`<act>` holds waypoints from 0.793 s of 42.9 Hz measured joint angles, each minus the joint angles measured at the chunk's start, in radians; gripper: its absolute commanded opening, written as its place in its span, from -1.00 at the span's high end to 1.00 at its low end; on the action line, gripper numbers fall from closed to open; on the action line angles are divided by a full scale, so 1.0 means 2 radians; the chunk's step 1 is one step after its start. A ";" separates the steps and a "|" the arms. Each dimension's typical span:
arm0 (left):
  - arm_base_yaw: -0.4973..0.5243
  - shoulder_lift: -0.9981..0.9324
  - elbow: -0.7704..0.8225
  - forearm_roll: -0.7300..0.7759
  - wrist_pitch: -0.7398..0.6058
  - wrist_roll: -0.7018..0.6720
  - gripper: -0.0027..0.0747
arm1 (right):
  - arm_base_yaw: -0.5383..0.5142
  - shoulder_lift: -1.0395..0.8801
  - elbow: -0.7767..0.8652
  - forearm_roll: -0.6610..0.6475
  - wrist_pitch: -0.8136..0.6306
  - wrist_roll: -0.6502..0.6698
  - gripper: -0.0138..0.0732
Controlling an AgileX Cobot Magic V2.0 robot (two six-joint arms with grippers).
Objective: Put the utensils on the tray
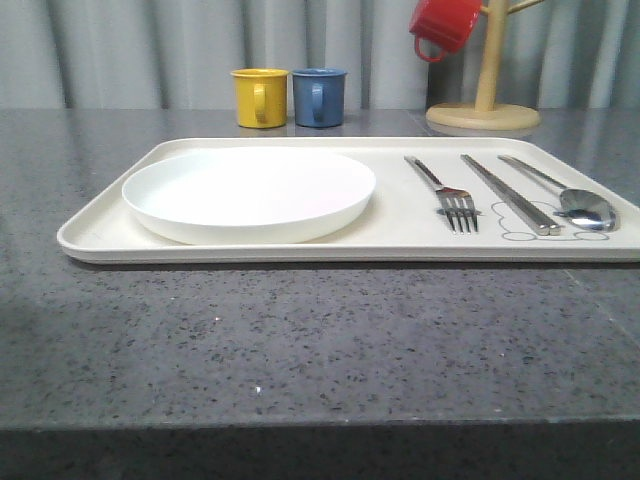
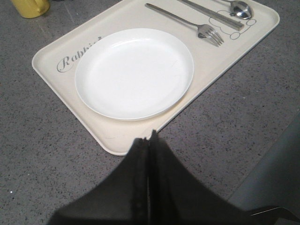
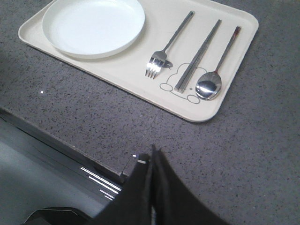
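Both hands closed, holding nothing, apart from tray.
Left hand (image 2: 149,140) and right hand (image 3: 151,154) are hovering over the counter (image 1: 300,340); plate (image 1: 248,194), fork (image 1: 445,192), chopsticks (image 1: 508,192) and spoon (image 1: 565,195) are lying on the tray (image 1: 100,235).

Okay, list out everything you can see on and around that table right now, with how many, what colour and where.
tray: 1, cream, rabbit drawing and script lettering, flat on the table
plate: 1, white, on the tray's left part
fork: 1, silver, on the tray right of the plate
chopsticks: 1 pair, metal, on the tray between fork and spoon
spoon: 1, shiny metal, rightmost on the tray
yellow mug: 1, on the table behind the tray
blue mug: 1, beside the yellow mug
red mug: 1, hanging on the wooden stand
wooden stand: 1, light wood, back right
table: 1, dark grey speckled
left hand: black, shut, off the tray's near corner
right hand: black, shut, over the table's near edge
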 measured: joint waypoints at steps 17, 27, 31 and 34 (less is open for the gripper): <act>0.124 -0.134 0.145 0.007 -0.164 0.000 0.98 | 0.000 0.000 0.000 -0.001 0.000 0.000 0.95; 0.238 -0.280 0.336 -0.027 -0.312 0.000 0.98 | 0.000 0.000 0.000 -0.001 0.001 0.000 0.95; 0.275 -0.330 0.384 -0.039 -0.329 0.000 0.98 | 0.000 0.000 0.000 -0.001 0.001 -0.001 0.95; 0.292 -0.351 0.409 -0.041 -0.344 0.000 0.98 | 0.000 0.000 0.000 -0.001 0.001 -0.001 0.95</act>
